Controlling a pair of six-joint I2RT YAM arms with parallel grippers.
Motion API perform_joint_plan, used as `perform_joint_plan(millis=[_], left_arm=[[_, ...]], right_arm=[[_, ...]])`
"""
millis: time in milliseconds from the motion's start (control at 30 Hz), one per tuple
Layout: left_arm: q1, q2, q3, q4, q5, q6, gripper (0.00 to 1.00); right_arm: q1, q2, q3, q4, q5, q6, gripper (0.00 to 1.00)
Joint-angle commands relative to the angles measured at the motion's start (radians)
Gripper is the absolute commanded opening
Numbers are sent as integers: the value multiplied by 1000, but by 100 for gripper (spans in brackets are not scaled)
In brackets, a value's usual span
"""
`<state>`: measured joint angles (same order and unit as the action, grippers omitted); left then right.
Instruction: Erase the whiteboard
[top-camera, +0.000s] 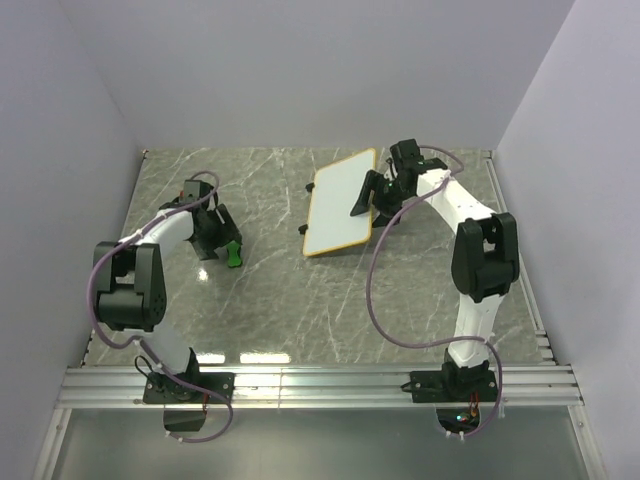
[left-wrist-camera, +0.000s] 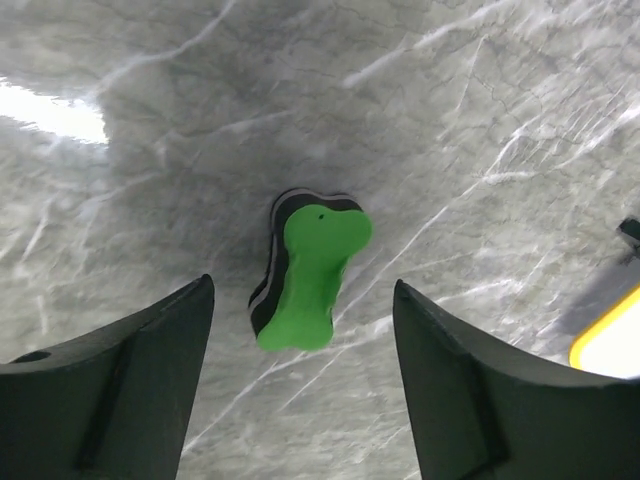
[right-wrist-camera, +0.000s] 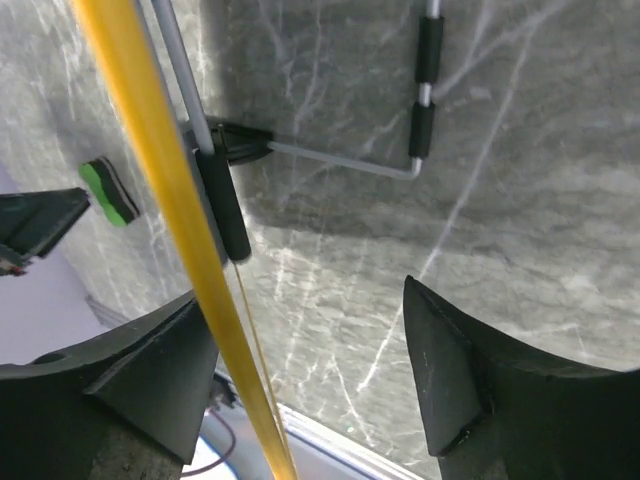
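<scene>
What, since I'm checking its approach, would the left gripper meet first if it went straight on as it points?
Most likely the green eraser, lying on the table centred ahead of the open left gripper; the gap is hard to judge.

Left arm (top-camera: 165, 232) and right arm (top-camera: 455, 200): white tubes, bulky black joints, dark wedge fingers (left-wrist-camera: 110, 390); a mauve cable (top-camera: 368, 285) (loosely looped) trails each.
</scene>
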<state>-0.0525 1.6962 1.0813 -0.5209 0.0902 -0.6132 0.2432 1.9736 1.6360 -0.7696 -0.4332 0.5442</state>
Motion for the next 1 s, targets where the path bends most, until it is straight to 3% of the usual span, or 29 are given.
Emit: perform_joint_plan(millis=[0,300,400,500,567,633,833,967], left_arm=[[-10,-72,9,-37,-55,9,78],[-59,-197,121,-159,-116,-10,89],[-82,-234,147,-188,-129,-29,89],[-128,-282,158,-191,-144,-42,86],[-181,-306,160,-185,-167,-52,85],[-240,-349,154,-173,-191,-68,85],[-361,-426,149,-169,-257,-129,87],[-403,-457,170,-186,-285,-126,99]], right_arm=[[-15,-127,-45,-5,39,-44,77],[-44,-452,-254,59,54,-78,80],[-44,-628,-353,116,25,-73,80],[-42,-882,-494,169,114,-15,81],[-44,-1074,-599,181,174,43,96],[-42,-1203,-680,184,192,115,100],[-42,-1372,-774,142,206,161,100],[-12,-1394,-760,130,205,160,100]])
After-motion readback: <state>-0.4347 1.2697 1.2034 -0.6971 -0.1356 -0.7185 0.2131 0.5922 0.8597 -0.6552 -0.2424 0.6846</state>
